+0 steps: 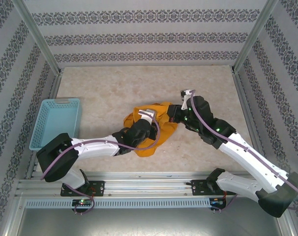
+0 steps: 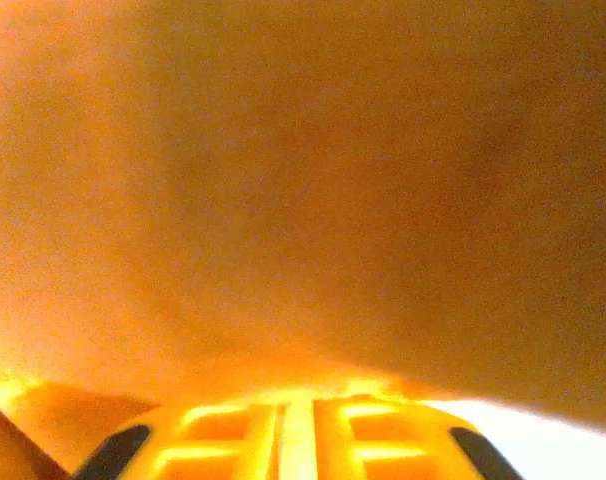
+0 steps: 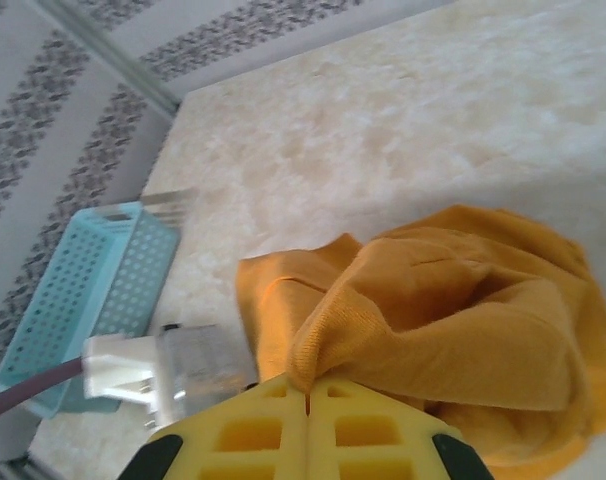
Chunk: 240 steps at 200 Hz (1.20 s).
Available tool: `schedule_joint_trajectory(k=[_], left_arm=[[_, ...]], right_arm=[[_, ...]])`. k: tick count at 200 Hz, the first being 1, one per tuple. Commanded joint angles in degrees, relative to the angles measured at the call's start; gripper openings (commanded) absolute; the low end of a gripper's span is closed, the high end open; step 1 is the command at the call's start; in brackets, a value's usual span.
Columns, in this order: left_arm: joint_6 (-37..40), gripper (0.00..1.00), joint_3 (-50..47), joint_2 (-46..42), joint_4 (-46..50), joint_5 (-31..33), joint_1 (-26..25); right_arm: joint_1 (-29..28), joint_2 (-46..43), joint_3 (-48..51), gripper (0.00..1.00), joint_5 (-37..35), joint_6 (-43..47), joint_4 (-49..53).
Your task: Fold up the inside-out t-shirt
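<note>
In the left wrist view the left claw (image 2: 298, 440) is showing its two yellow fingers (image 2: 223, 435) closing with a small gap between them. The orange t-shirt (image 2: 303, 200) is crowding right up against their tips. The cloth there is blurred and glowing, so the claw appears to be nipping fabric, though the bite itself is hard to make out.

In the right wrist view the right claw (image 3: 308, 405) is closing its fingers (image 3: 248, 435) tightly on a rounded fold of the t-shirt (image 3: 463, 330). The fold is rising out of the seam between them. Beyond and to the right of this claw the rest of the garment is bunching in loose, plain orange folds. Just left of the claw a white plug (image 3: 133, 372) with a purple cable is hanging beside the cloth.

From above, the left claw (image 1: 150, 124) and the right claw (image 1: 172, 115) are meeting at the crumpled t-shirt (image 1: 145, 147) from opposite sides. The left one is burying itself in the heap and the right one is holding the edge nearest it. The shirt is lying in the middle of the pale marbled surface (image 1: 114, 88).

Well to the left of both claws, a light blue perforated basket (image 1: 58, 123) is sitting at the surface's edge. It is also showing in the right wrist view (image 3: 83, 300). Farthest off, patterned walls (image 1: 149, 39) are enclosing the surface.
</note>
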<state>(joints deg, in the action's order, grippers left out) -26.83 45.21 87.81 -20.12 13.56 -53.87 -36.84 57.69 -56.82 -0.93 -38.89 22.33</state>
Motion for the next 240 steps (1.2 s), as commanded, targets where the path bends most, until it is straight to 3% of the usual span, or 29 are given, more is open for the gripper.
schedule_joint_trajectory(k=[1,36,69,105,122,140,166,173,182,205,219,240], left_arm=[[1.79,0.01,-1.55,-1.97,-0.38,-0.84,0.51],[2.85,0.0,-4.91,-2.23,3.0,-2.04,0.52],[2.83,0.0,-4.98,-1.64,3.14,-5.71,0.36],[4.31,0.54,-3.3,-0.71,-4.05,-7.37,-1.24],[5.52,0.65,0.19,2.25,-3.86,-8.78,-1.57],[6.29,0.84,2.11,4.95,-4.83,-8.04,-1.86],[5.83,0.96,2.92,6.86,-6.4,-4.74,-0.12],[5.36,0.93,2.93,7.01,-7.27,-5.55,0.99],[4.93,0.82,3.69,7.43,-7.28,-6.96,2.38],[5.3,0.4,5.04,7.4,-6.05,-7.58,4.68],[6.32,0.19,4.89,6.57,-5.41,-6.08,4.98],[7.14,0.0,3.85,4.83,-4.2,-4.34,5.62]], right_arm=[[4.7,-2.89,-1.04,0.0,-2.08,-0.52,4.78],[10.24,-4.27,-2.77,0.0,-1.17,-0.21,10.52],[11.18,-5.05,0.89,0.0,4.5,-2.87,5.69],[6.63,-4.19,2.19,0.0,5.11,-5.16,-0.01],[3.05,-3.49,1.17,0.0,2.93,-4.71,-0.96],[0.92,-2.99,0.01,0.0,1.51,-4.76,-1.23],[-0.15,-3.02,-0.53,0.0,0.33,-4.79,-1.13],[-0.25,-3.25,-0.41,0.0,-0.25,-4.9,-0.88],[-0.23,-3.46,0.01,0.0,-1.16,-5.22,-0.51],[0.35,-4.15,0.48,0.0,-4.67,-6.72,2.34],[2.05,-4.63,0.52,0.0,-5.93,-7.96,5.07],[5.01,-6.0,2.24,0.0,-6.19,-9.39,6.41]])
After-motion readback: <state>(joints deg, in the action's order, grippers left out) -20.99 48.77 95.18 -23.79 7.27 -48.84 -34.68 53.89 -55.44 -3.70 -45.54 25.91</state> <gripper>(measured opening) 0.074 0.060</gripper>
